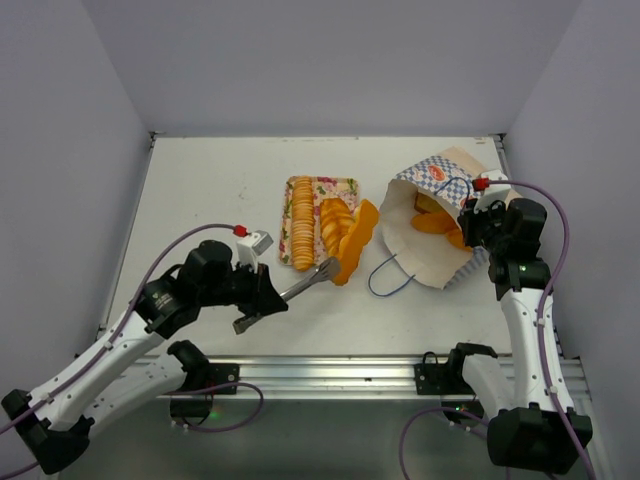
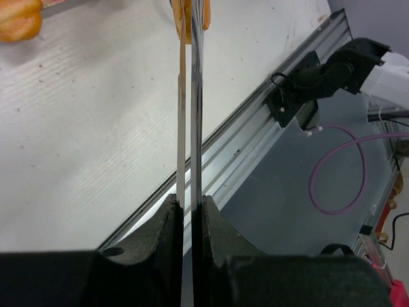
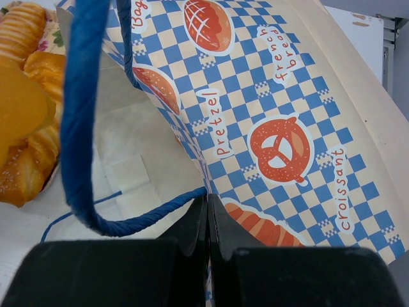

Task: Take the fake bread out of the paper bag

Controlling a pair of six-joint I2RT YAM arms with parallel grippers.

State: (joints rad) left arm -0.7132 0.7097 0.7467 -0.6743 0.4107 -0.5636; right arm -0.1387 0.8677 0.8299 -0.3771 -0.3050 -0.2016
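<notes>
Looking down from above, the paper bag (image 1: 425, 255) lies at the right of the table (image 1: 220, 180) with its mouth open toward the left. Some of the fake bread (image 1: 436, 222) shows orange inside it, and more pieces lie on a flowered tray (image 1: 330, 184) just beside the bag. The right gripper (image 1: 468, 228) sits at the bag's right rim. The left gripper (image 1: 262, 300) carries metal tongs (image 1: 305, 283) whose tips reach a flat orange piece (image 1: 353, 243) leaning at the tray's right edge. This view does not show how either pair of jaws stands. The left wrist camera does: its black fingers (image 2: 160, 236) are squeezed narrow against the tongs' two blades. The blades run almost together up to the top edge, where a sliver of orange sits between them. A croissant (image 2: 19, 19) shows in the top left corner, and the aluminium rail (image 2: 255, 147) crosses on the right. The right wrist camera shows its jaws pinched tight on the bag's blue-and-white checkered rim, and a blue cord handle (image 3: 80, 128) loops in front. Only here can the printed pretzel and the words "croissant" and "french bread" be read. The bread inside the bag is hidden in this view, and only the tray's pastries show at the left.
</notes>
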